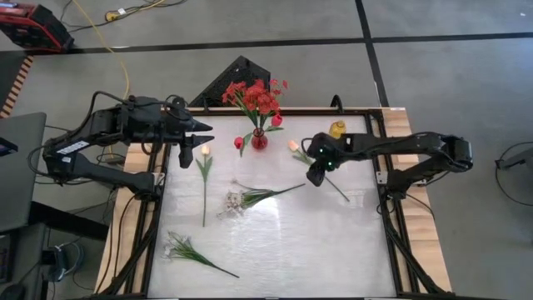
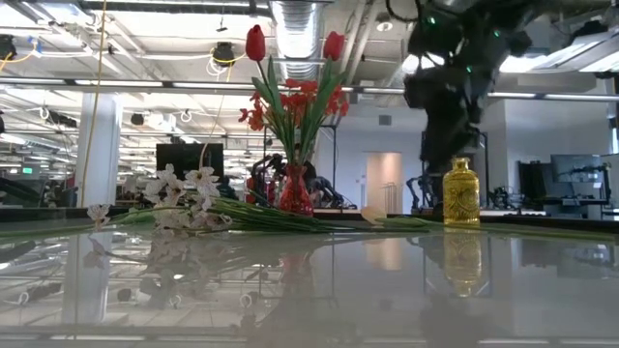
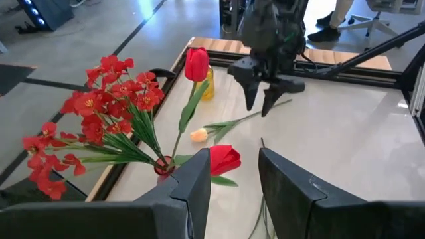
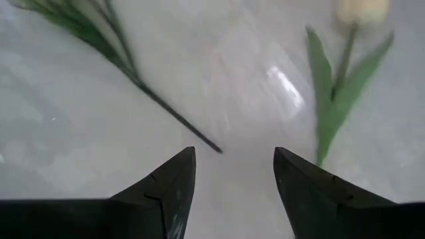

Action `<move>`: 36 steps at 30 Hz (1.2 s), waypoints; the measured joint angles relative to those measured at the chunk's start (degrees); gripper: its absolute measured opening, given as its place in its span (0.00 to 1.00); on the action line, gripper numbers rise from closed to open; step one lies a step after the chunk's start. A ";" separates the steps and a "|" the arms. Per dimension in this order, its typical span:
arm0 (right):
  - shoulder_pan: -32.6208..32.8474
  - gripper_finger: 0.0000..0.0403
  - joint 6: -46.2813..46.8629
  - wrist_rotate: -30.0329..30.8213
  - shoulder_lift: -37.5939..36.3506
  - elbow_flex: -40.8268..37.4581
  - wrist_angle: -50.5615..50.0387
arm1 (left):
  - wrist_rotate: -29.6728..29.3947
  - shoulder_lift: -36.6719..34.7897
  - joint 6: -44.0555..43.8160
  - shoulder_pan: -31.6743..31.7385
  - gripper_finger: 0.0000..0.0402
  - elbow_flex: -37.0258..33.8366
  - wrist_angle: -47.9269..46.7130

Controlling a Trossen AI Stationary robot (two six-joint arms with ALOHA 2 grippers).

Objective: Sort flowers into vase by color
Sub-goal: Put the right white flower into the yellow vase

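A small red vase (image 1: 259, 140) near the table's far edge holds red blossom clusters (image 1: 254, 97) and red tulips (image 3: 196, 63). A yellow vase (image 1: 336, 129) stands to its right, with no flowers in it. Lying flat on the table are two cream tulips (image 1: 205, 151) (image 1: 293, 145) and two white sprays (image 1: 233, 202) (image 1: 179, 247). My right gripper (image 4: 232, 172) hovers open, pointing down beside the right cream tulip's stem (image 4: 340, 66) and the free end of a white spray's stem (image 4: 212, 147). My left gripper (image 1: 204, 133) is open in the air left of the red vase, above the left cream tulip.
The table (image 1: 333, 250) is white with a dark frame and wooden side strips. Bare surface lies in its near right part. The yellow vase stands just beyond my right gripper (image 1: 316, 177). Cables and floor surround the table.
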 joint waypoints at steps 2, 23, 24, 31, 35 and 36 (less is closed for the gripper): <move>-0.05 0.56 1.80 0.71 0.00 -2.27 1.73 | 0.91 0.22 -0.56 0.00 0.29 0.00 -0.09; -0.01 0.52 5.86 12.77 5.68 -14.11 12.11 | 5.11 -4.63 -9.71 -0.05 0.29 -18.58 10.66; 0.42 0.52 6.45 13.09 6.31 -14.03 12.53 | 4.57 -5.52 -10.87 -0.22 0.29 -20.13 12.23; 2.45 0.42 8.81 17.28 12.86 -13.50 13.98 | 2.65 -12.00 -18.60 -1.53 0.29 -35.44 28.89; 3.50 0.18 13.12 17.84 12.61 -13.33 11.55 | 3.50 -14.93 -21.43 -1.53 0.29 -40.10 33.63; 3.53 0.11 14.61 16.69 11.41 -13.34 10.66 | 3.45 -15.78 -21.53 -1.53 0.29 -40.53 33.85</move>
